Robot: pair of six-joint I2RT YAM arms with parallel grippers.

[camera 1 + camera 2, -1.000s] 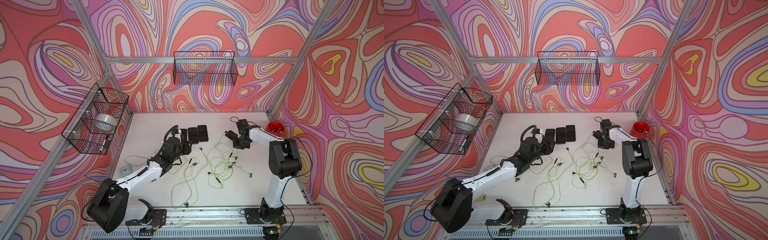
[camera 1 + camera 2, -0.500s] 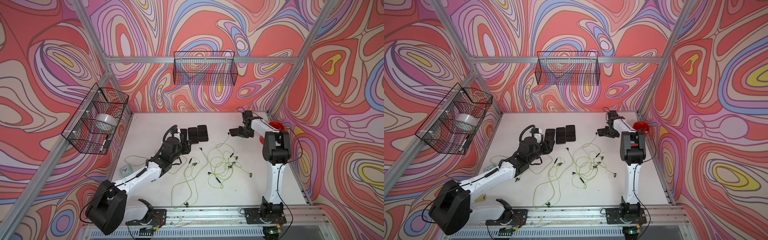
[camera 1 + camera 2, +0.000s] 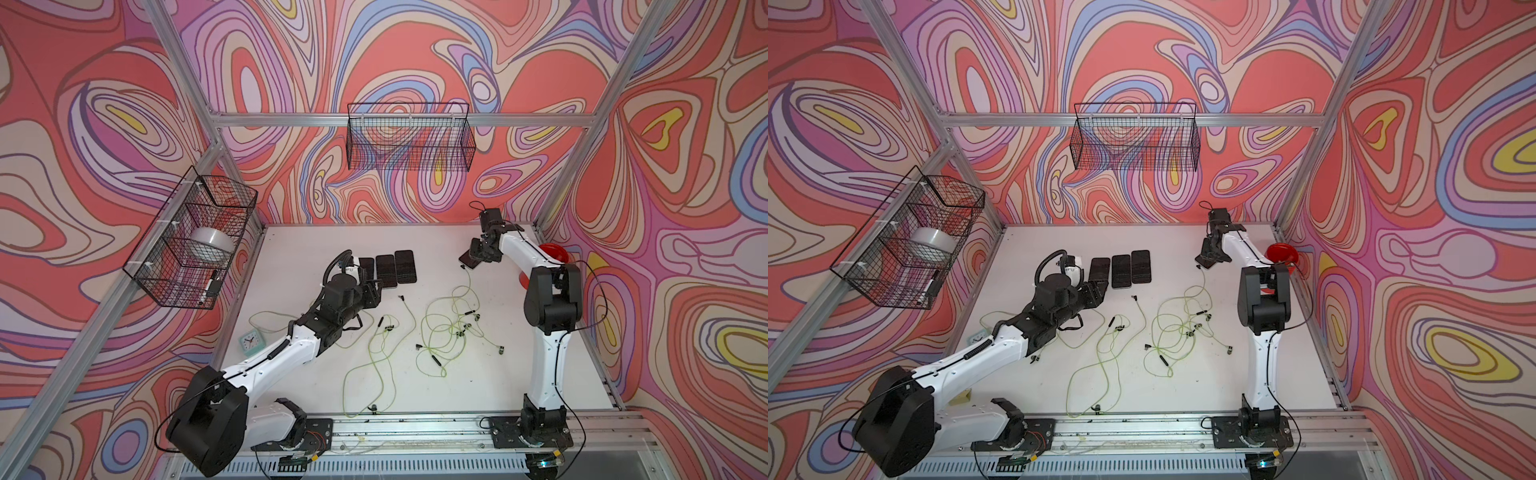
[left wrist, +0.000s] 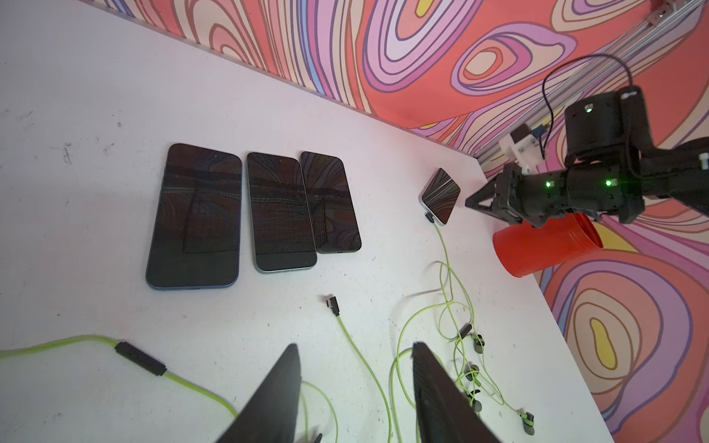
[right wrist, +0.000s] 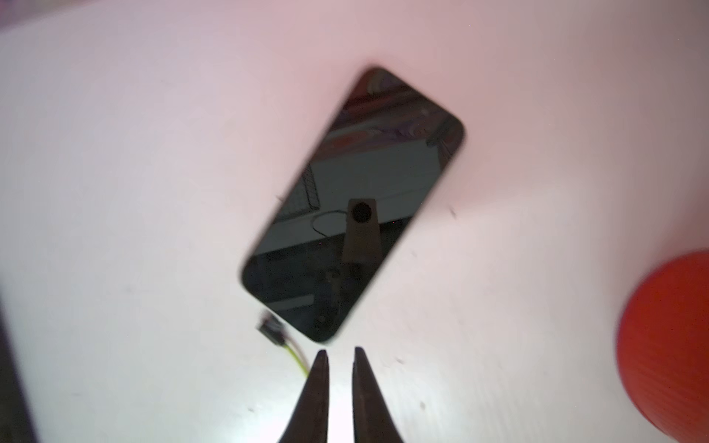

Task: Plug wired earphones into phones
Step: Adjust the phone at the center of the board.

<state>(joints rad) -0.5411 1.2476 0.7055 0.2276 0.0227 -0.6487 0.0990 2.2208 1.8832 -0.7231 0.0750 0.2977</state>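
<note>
left gripper (image 4: 356, 345): parted, empty.
right gripper (image 5: 340, 349): narrowly parted, empty.
loose plug (image 3: 400, 297): in a top view, 3 o'clock from left gripper; nearer arm: left.

Glossy dark-screened phones (image 4: 195, 214) lie on a matt, scuffed white table (image 4: 96, 96); the red cup (image 4: 544, 245) looks ribbed plastic.

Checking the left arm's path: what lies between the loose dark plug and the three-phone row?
Nothing; the left wrist view shows bare white table between the loose dark plug and the flat black phones.
</note>
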